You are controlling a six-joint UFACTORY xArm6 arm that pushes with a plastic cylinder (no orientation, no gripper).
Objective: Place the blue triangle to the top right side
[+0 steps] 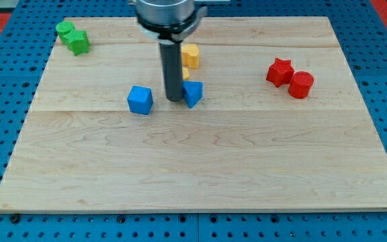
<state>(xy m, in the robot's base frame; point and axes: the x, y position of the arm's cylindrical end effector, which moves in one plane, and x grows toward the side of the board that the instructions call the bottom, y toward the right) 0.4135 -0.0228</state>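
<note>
The desk (200, 161), a pale wooden board on a blue pegboard, carries everything here. My tip (175, 99) stands on it just left of the blue triangle (193, 93), touching or very nearly touching its left face. The triangle sits a little left of the desk's middle and somewhat toward the far side. There are no fingers on this rod, so nothing is held: the block can only be pushed.

To do the step well, I judge the push should run rightward and toward the far edge, so the tip wants to sit at the triangle's near-left corner, not square on its left side. A flat-on shove from here would send it straight right, toward the red pair. Pressing off-centre on a wedge shape is likely to spin it off the tip, so slow, short strokes with re-centring seem wise. A line passing on the far side of the reds should keep them undisturbed.

Counted, largest group first:
- Blue: two, the triangle and a blue cube (140, 100) left of the tip.
- Red: two, a red star (279, 71) and a red cylinder (301, 85), touching, at the right.
- Green: two green blocks (73, 37), far left corner, shapes unclear.
- Yellow: two yellow blocks (191, 55), partly hidden behind the rod.
</note>
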